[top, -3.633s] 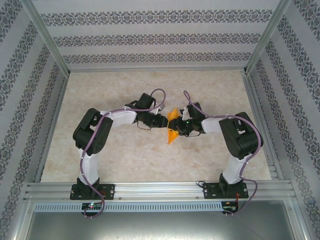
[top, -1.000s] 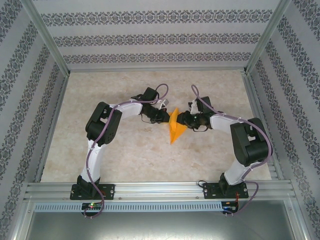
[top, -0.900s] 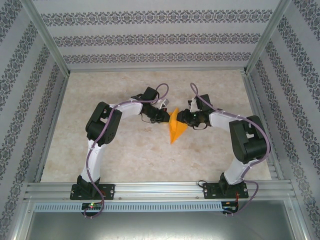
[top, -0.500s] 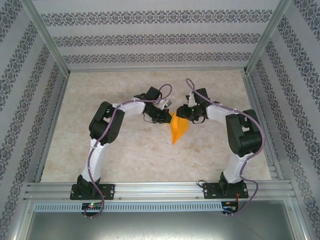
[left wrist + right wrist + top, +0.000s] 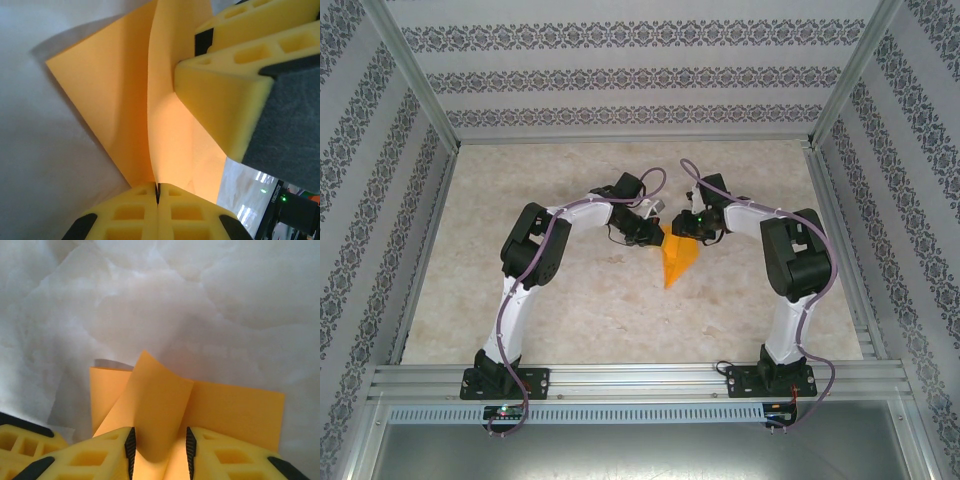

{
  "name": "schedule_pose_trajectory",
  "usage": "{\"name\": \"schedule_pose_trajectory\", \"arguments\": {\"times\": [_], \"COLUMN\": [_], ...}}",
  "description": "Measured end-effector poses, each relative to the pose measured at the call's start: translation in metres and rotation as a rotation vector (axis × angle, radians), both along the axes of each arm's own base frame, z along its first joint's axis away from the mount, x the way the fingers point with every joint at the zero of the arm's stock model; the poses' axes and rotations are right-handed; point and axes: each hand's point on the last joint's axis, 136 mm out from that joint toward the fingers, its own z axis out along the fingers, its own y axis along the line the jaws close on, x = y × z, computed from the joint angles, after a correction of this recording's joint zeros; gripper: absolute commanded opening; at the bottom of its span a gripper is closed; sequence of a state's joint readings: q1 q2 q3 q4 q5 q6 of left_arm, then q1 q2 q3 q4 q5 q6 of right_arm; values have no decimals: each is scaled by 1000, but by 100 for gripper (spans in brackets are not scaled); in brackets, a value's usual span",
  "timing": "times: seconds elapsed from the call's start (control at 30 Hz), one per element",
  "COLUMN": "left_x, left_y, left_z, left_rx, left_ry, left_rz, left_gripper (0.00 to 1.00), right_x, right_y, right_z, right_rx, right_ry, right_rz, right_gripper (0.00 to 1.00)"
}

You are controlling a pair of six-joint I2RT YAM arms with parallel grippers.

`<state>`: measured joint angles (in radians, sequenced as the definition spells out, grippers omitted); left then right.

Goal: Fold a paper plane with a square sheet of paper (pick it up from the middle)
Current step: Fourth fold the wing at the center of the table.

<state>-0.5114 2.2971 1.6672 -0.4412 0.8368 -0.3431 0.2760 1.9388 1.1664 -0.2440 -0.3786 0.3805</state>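
The orange sheet of paper (image 5: 676, 262) is folded into a pointed dart shape, its tip toward the near edge. It is at the table's middle, between both grippers. My left gripper (image 5: 657, 236) is shut on the raised centre fold (image 5: 150, 90), the pads (image 5: 175, 210) pressed together with the crease pinched between them. My right gripper (image 5: 689, 231) comes in from the right; its jaws stand apart (image 5: 159, 442) around an upturned flap (image 5: 160, 405). A wing (image 5: 240, 410) lies flat beyond it. One of the right fingers (image 5: 220, 100) rests against the paper.
The marbled tabletop (image 5: 570, 300) is bounded by an aluminium frame and patterned walls (image 5: 620, 80) at the back and both sides. Both arms arch inward so that their elbows (image 5: 530, 245) stand above the table's near half.
My right gripper has swung back and slightly right onto the paper's rear end. The left gripper took hold and shifted slightly away. The paper has moved a little to the right.
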Motion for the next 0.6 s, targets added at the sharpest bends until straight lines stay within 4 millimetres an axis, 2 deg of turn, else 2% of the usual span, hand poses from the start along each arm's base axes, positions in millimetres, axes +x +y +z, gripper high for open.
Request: {"name": "schedule_pose_trajectory", "arguments": {"times": [0.6], "left_x": [2], "left_y": [0], "left_z": [-1], "left_rx": [8], "left_ry": [2], "left_rz": [-6], "left_gripper": [23], "right_x": [5], "right_y": [-9], "right_z": [-7], "right_rx": [-107], "right_ry": [-12], "right_rz": [-12], "right_gripper": [16]}}
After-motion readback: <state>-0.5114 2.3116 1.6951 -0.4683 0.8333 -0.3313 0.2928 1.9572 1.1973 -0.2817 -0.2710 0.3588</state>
